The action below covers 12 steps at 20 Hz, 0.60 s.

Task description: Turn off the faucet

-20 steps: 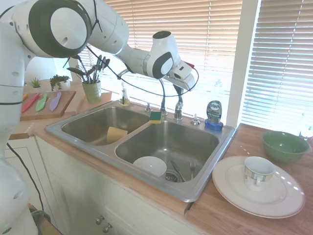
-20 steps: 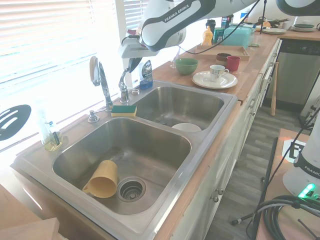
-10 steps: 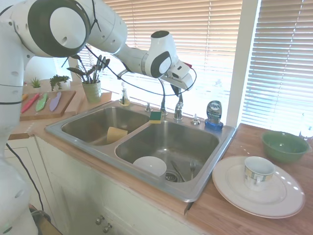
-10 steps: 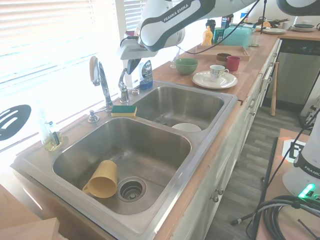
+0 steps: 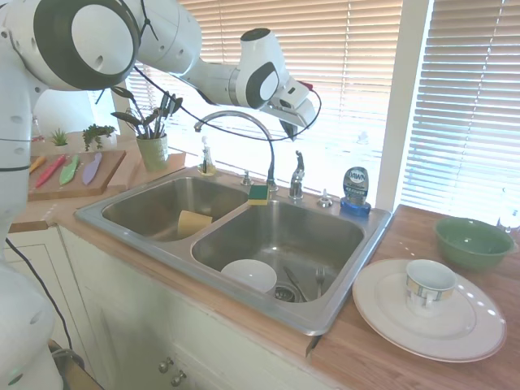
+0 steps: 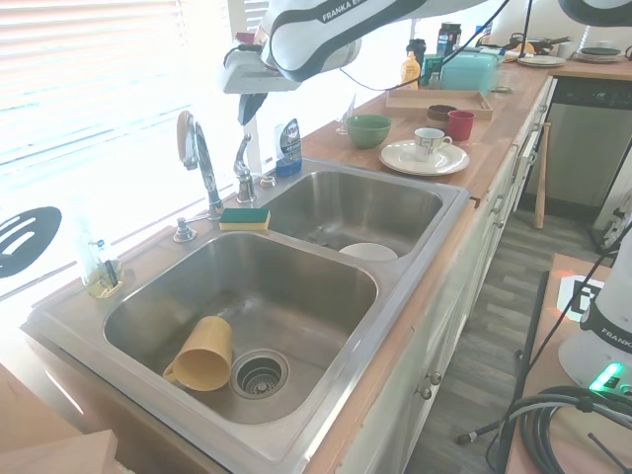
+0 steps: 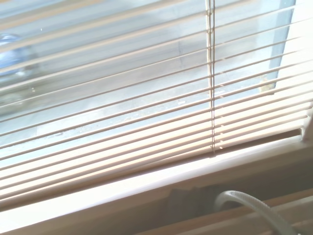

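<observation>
From the first exterior view, your gripper (image 5: 290, 123) hangs above the faucet's lever handle (image 5: 298, 173), clear of it; no water falls from the spout (image 5: 236, 120).

The second exterior view agrees: lever (image 6: 242, 158) upright behind the sink (image 6: 415, 252), task apparently done. I cannot tell the fingers' spread.

The wrist view shows blinds, the window sill and part of the spout.

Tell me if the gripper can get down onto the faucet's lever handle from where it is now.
Probably yes. The gripper hangs in open air just above the lever handle, with nothing between them. The spout arcs off to one side and the blue soap bottle stands clear on the other.
</observation>
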Available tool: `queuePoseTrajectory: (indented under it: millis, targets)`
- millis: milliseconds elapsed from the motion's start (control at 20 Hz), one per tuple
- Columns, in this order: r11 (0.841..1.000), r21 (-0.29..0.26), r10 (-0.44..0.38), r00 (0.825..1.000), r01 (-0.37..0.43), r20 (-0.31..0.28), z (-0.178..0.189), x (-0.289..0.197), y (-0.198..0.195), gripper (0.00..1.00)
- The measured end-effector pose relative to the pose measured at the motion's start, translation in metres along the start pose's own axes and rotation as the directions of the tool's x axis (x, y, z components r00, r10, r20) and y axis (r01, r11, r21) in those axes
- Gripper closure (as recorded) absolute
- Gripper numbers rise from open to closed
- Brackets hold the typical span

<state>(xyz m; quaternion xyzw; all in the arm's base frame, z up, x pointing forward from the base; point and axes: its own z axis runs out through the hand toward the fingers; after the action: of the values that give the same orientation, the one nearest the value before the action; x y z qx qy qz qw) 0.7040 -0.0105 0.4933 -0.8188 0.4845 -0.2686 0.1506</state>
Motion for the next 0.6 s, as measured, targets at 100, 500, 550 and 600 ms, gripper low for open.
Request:
queuePoseTrajectory:
  millis: [100, 500, 550, 600]
  targets:
    - [1.000, -0.009, 0.015, 1.000, -0.015, 0.004, 0.001, 0.009, -0.002, 1.00]
    - [0.997, -0.047, 0.060, 0.996, -0.058, 0.063, 0.050, 0.025, 0.001, 1.00]
    - [0.997, -0.051, 0.064, 0.996, -0.061, 0.068, 0.055, 0.026, 0.003, 1.00]
    - [0.997, -0.054, 0.065, 0.995, -0.062, 0.071, 0.060, 0.026, 0.005, 1.00]
